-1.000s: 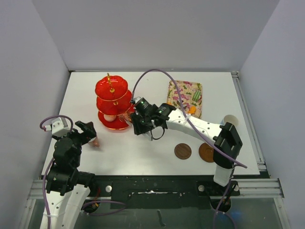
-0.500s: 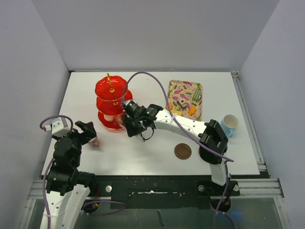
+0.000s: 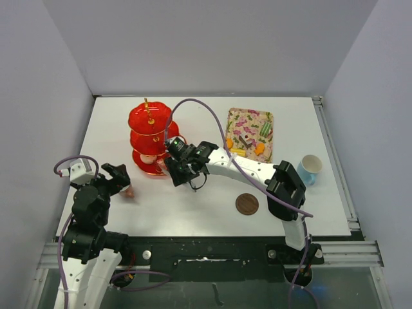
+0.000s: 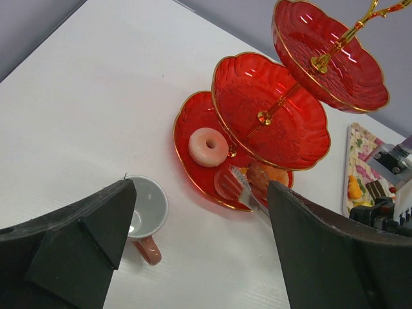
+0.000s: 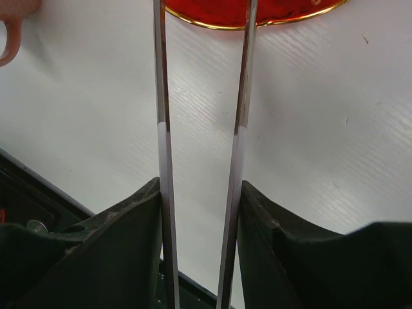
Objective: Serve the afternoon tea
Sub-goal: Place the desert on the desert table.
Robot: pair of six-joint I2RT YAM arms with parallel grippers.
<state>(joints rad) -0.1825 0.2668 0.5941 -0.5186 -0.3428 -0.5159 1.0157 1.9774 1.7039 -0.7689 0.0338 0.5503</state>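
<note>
No readable text
No letters, numbers or brand marks are showing on the red stand [image 3: 151, 121], the pink cup [image 4: 147, 207], the light-blue cup [image 3: 311, 168] or the patterned tray [image 3: 248, 122].

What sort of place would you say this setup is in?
Probably a robotics lab test cell: plain grey walls box in a white table, a metal frame rail edges it, and a left arm and right arm are mounted at its near edge.

A lab test cell: white table [image 3: 193, 209] boxed in by bare grey walls [image 3: 212, 45].
</note>
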